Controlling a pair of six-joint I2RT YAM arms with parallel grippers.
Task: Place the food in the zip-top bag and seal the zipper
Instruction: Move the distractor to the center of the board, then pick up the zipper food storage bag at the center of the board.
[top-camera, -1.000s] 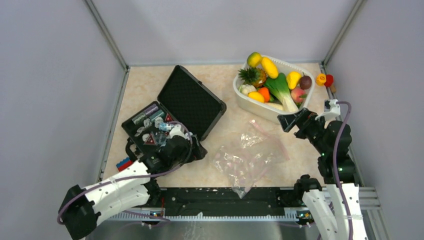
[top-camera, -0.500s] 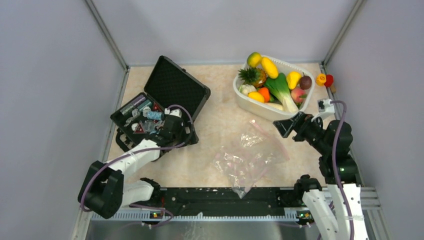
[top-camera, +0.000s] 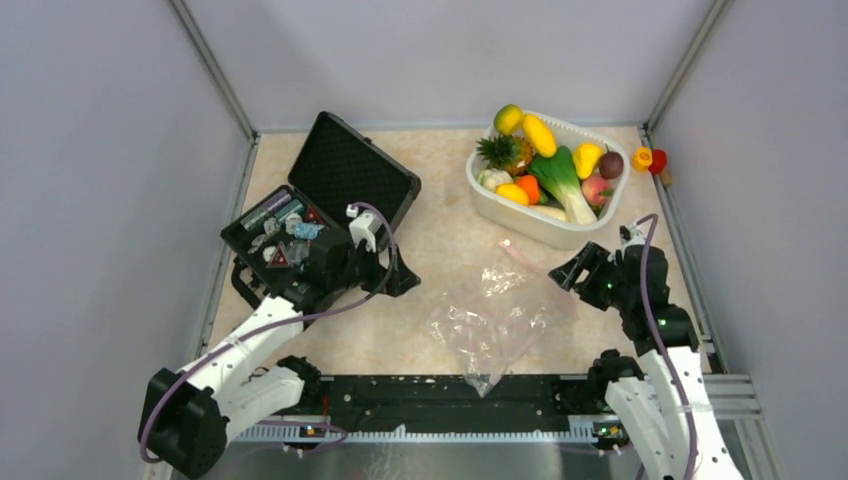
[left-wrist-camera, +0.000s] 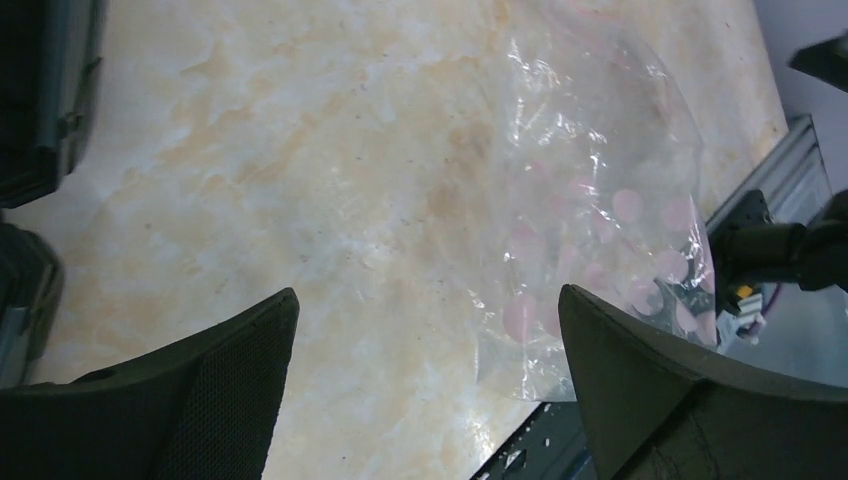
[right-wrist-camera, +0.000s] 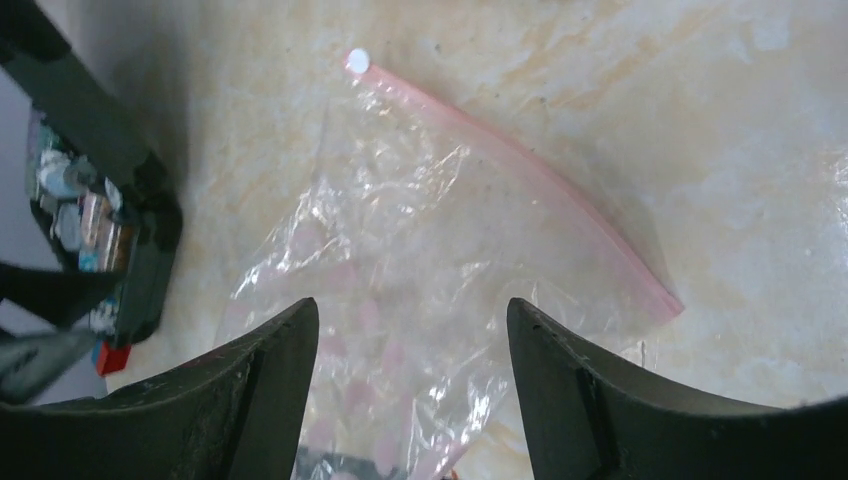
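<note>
Marbled table (top-camera: 450, 200) — zip-top bag (top-camera: 495, 315) at centre, food (top-camera: 560, 180) at one o'clock; left arm (top-camera: 250, 340) and right arm (top-camera: 640, 285) jaws spread, empty.

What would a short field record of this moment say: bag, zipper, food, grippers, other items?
bag: clear, crumpled, lying on the table, no food inside
zipper: pink strip on the bag's side toward the white tub; open or sealed cannot be told
food: piled in the tub; two small pieces lie outside it on the right
left gripper: open, empty, above the table beside the bag
right gripper: open, empty, above the bag
other: open black case with small items, far left
</note>
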